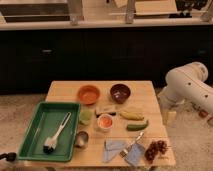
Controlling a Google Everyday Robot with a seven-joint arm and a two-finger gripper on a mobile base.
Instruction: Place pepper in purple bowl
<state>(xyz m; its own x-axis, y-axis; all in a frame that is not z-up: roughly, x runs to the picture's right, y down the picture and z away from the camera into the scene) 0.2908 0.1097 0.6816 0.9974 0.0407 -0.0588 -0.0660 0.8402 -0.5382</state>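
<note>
The pepper (137, 126), small, dark green and slightly curved, lies on the wooden table (145, 92) right of centre, just below a yellow corn-like piece (131, 115). The purple bowl (120, 92) stands upright and empty-looking at the back of the table, a bowl's width behind the pepper. My white arm (187, 85) bends beside the table's right edge, clear of both. It runs out of the frame at the right, and my gripper is in view.
An orange bowl (88, 94) stands left of the purple bowl. A white cup with an orange inside (104, 121), a pale green block (86, 116), a metal cup (81, 139), a green tray (30, 142) with a brush (57, 134), a blue cloth (115, 149) and dark grapes (156, 147) fill the front.
</note>
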